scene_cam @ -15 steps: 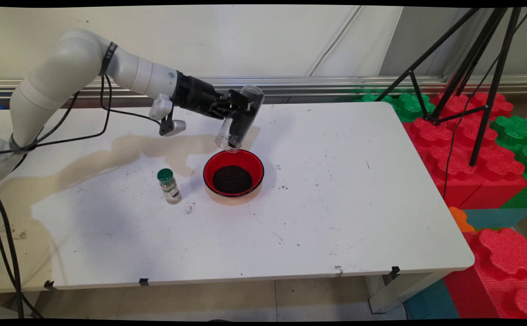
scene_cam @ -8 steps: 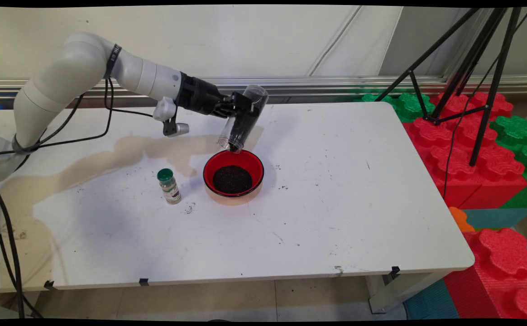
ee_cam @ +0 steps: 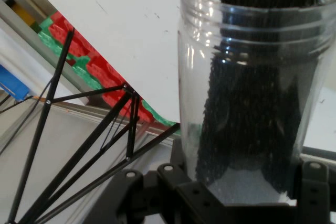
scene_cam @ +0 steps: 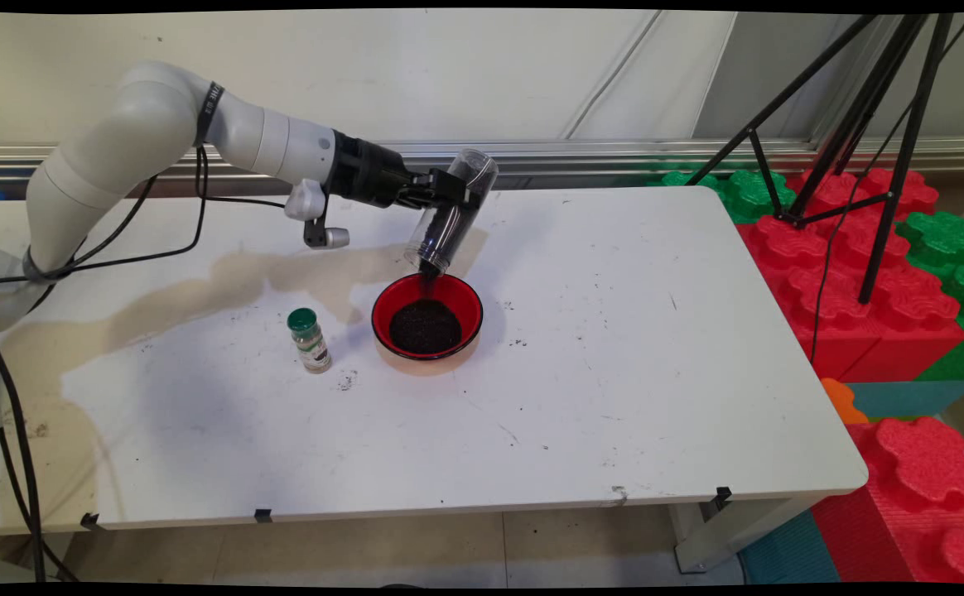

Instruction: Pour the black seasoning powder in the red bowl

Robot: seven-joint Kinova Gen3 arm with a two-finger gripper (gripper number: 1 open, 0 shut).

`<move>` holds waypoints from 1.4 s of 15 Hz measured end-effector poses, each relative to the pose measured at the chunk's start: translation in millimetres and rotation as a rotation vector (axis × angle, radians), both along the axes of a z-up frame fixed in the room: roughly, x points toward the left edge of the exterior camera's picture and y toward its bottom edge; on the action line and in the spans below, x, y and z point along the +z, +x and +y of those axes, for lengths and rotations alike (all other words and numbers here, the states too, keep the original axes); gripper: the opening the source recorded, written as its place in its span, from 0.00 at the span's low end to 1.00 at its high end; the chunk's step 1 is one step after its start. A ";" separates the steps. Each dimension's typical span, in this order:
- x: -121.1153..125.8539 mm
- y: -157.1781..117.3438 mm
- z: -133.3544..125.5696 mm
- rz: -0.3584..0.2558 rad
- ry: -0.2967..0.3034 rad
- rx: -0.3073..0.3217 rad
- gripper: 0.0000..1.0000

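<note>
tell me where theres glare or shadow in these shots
Main view: soft grey shadows lie on the table left of the bowl and green-capped bottle. Hand view: bright glints streak the clear jar held in the gripper.

The white arm [scene_cam: 159,124] reaches in from the upper left, its elbow raised and its forearm stretched nearly level toward the right, sloping slightly downward. Black cables [scene_cam: 159,240] hang beneath it. The black gripper [scene_cam: 449,192] at its end points right, its fingers clamped on the sides of a clear jar [scene_cam: 451,217], which it holds tipped mouth-down.
</note>
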State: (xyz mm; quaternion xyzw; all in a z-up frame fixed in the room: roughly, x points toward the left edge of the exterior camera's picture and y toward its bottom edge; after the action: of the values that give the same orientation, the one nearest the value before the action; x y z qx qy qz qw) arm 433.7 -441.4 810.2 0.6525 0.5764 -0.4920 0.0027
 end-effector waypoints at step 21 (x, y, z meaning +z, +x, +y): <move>12.5 -9.5 19.7 -0.019 -0.104 -0.052 0.00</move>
State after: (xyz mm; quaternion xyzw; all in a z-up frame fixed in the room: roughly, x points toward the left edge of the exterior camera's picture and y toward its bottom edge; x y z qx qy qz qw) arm 424.3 -421.7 822.7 0.6707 0.5328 -0.5152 0.0294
